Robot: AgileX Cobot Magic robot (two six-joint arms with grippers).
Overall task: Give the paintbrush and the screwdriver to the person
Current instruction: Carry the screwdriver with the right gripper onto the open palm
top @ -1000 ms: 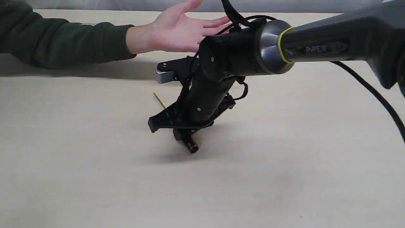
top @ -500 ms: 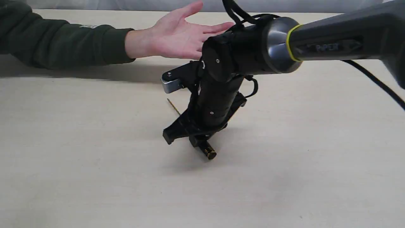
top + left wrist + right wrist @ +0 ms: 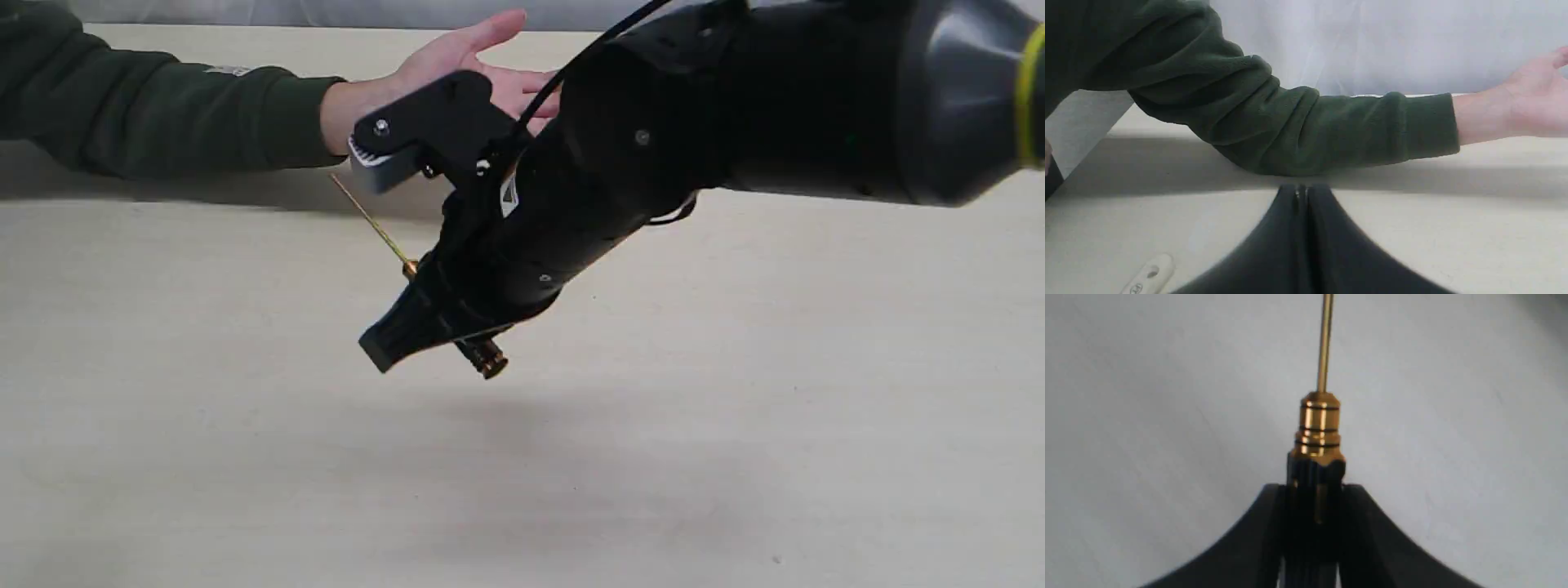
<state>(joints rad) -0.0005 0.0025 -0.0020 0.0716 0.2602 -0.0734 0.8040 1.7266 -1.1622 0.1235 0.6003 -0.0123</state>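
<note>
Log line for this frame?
right gripper: shut on slim black-and-gold screwdriver, off table | left gripper: shut, empty | person's bare open hand: outstretched

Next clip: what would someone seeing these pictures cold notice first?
The black right gripper dominates mid-scene, shut on the slim gold-shafted screwdriver and holding it above the table. Just behind it is the person's hand, open, palm up, from a dark green sleeve. The left gripper is shut on nothing, and the paintbrush, only its handle end in view, lies on the table near it.
</note>
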